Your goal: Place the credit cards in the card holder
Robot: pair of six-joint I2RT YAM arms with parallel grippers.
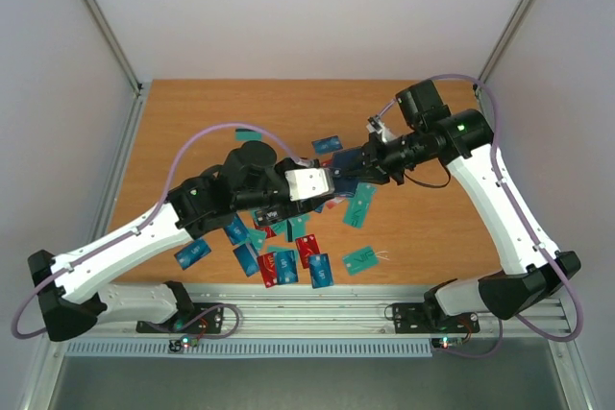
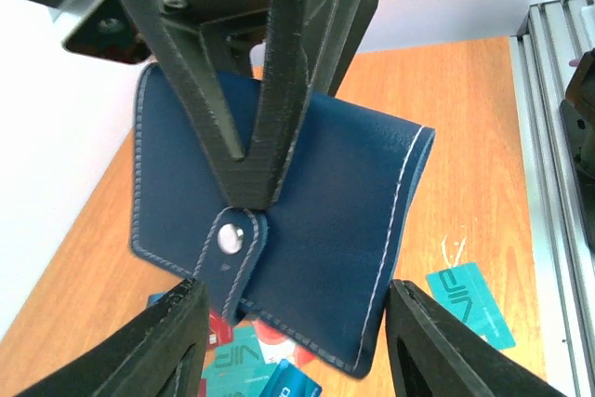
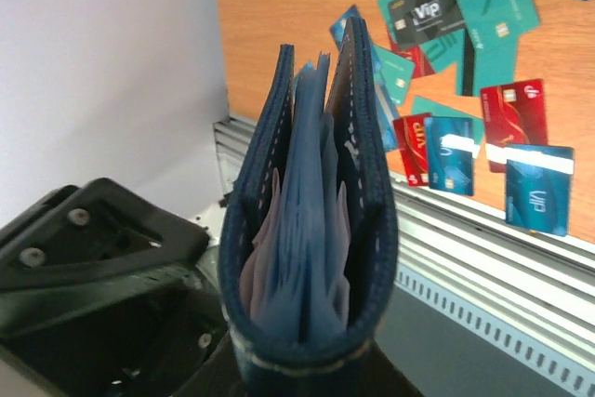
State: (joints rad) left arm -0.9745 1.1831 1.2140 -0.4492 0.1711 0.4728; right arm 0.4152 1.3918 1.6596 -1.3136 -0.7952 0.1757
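Right gripper (image 2: 251, 169): pinched tight on the dark navy-blue folding stitched card holder (image 2: 325, 230), holding it in the air over mid-table.
Left gripper (image 2: 293, 323): fingers spread, one on either side of the holder's lower edge.
Credit cards (image 1: 279, 264): thin blue, teal, red and black plastic rectangles, scattered near-centre on the orange wooden table (image 1: 192, 112).

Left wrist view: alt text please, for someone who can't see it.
A dark blue card holder with a snap tab hangs pinched in the right claw from above. The left claw, open, straddles its lower edge, above cards on the wooden table.
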